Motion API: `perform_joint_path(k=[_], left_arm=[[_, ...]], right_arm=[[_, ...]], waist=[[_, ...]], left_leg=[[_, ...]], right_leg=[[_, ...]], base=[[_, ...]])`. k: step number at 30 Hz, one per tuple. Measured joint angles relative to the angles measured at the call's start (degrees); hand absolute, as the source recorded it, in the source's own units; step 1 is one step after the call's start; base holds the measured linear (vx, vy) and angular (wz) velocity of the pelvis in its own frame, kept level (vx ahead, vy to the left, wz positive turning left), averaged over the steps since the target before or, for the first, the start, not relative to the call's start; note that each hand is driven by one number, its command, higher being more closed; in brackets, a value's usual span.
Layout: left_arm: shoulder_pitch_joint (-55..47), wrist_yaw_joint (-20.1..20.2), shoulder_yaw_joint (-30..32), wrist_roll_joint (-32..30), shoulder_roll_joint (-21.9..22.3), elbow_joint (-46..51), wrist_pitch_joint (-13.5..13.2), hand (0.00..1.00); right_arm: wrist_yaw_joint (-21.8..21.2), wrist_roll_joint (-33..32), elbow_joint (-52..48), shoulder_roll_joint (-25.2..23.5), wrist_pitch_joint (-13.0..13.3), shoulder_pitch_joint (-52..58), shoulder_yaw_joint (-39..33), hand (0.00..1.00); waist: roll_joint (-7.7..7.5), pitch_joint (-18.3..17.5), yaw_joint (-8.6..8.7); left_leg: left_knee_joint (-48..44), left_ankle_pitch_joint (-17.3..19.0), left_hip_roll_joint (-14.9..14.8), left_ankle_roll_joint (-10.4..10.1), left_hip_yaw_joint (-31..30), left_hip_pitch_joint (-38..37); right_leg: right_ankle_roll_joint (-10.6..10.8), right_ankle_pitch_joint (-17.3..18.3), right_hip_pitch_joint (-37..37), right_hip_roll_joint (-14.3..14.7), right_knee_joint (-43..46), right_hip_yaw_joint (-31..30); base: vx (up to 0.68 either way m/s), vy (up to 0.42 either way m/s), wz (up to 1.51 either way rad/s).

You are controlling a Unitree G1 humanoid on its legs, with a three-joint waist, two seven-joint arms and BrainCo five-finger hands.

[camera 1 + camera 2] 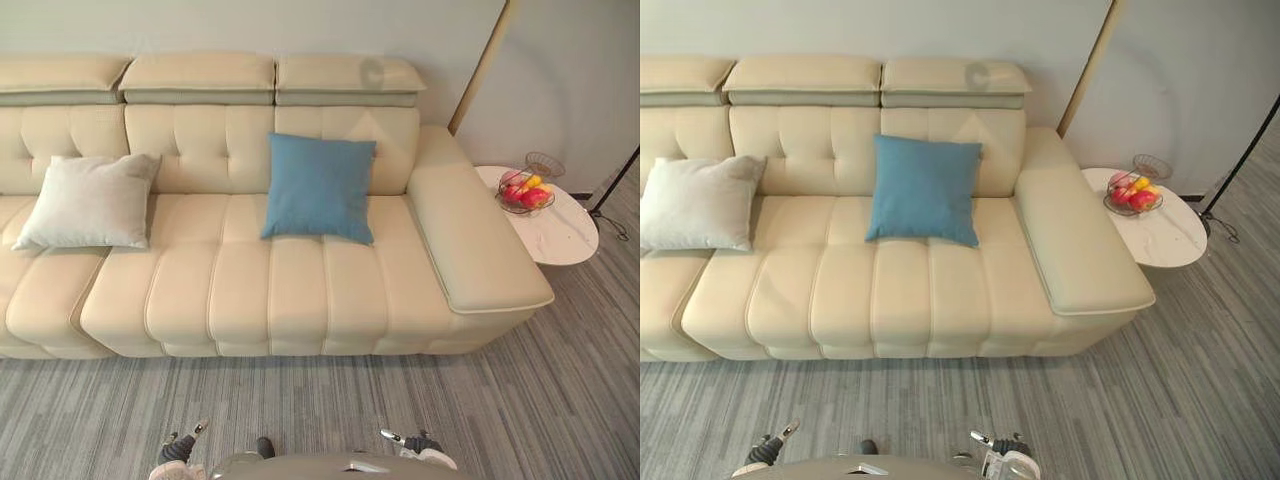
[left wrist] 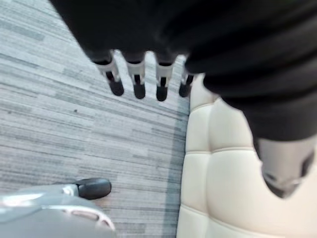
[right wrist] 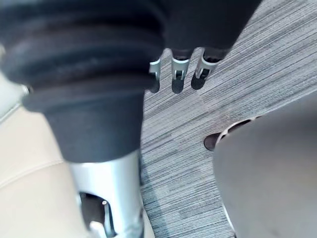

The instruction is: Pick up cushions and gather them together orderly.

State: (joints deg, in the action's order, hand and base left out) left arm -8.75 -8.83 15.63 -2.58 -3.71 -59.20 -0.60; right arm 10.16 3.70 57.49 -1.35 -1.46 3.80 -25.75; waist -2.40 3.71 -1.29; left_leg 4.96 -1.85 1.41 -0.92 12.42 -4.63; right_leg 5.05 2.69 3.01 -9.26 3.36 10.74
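Grey striped carpet (image 1: 560, 400) in the foreground; cream sofa (image 1: 300, 290) against a pale wall. Small round counter (image 1: 565, 238) past the sofa's right armrest, wire fruit basket (image 1: 525, 192) on it.

Task things: two cushions, both on the sofa seat, well apart.
- Blue cushion (image 1: 318, 187): right of centre, propped near upright against the backrest, face toward the robot. Close to square, so no real long axis; sits slightly skewed, lower edge on the seat.
- Pale cushion (image 1: 90, 200): far left, wider than tall, long axis along the length of the sofa, slumped back more than the blue one.

Hands: left hand (image 2: 137, 79) and right hand (image 3: 178, 74) both hang low over the carpet at the sofa's front edge. Fingers straight and relaxed, nothing held.

Judgement: nothing gathered yet.

Risks:
- Both cushions lie deep on the seat, so a long forward reach is needed; a shallow grip on one corner would let the soft cover fold and slip out.
- Setting one cushion against the other too hard may tip it flat and spoil the order.
- A skewed placement would leave edges misaligned.
- A swing to the right could reach the fruit basket.
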Motion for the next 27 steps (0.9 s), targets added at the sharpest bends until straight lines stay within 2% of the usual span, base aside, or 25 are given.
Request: perform_joint_path(k=[9,10,27], left_arm=[[0.3,1.6,-0.1,0.0,-0.4,-2.0,0.1,0.0],[0.1,1.6,-0.2,-0.5,-0.6,-2.7,0.4,0.0],[0.1,1.7,-0.6,-0.5,-0.7,-2.7,0.4,0.0]], right_arm=[[0.0,0.0,2.6,1.3,-0.1,-1.9,-0.1,0.0],[0.1,0.0,4.2,2.3,-0.1,-3.0,0.0,0.0],[0.0,0.0,4.2,2.3,-0.1,-3.0,0.1,0.0]], waist=[[0.41,0.0,0.47],[1.27,0.7,0.97],[1.22,0.7,0.96]], left_leg=[[0.0,-0.9,-0.2,1.0,-0.1,-1.3],[0.0,-0.1,-0.1,0.9,-0.1,-2.5],[0.0,-0.1,-0.1,0.9,-0.5,-2.3]], right_leg=[[0.2,-0.9,2.1,0.8,-2.2,-0.5],[0.0,-1.0,3.9,0.9,-3.8,-0.5],[0.0,-1.0,4.0,0.8,-4.0,0.3]], base=[[0.02,-0.004,-0.03],[0.0,0.0,0.0],[0.0,0.0,0.01]])
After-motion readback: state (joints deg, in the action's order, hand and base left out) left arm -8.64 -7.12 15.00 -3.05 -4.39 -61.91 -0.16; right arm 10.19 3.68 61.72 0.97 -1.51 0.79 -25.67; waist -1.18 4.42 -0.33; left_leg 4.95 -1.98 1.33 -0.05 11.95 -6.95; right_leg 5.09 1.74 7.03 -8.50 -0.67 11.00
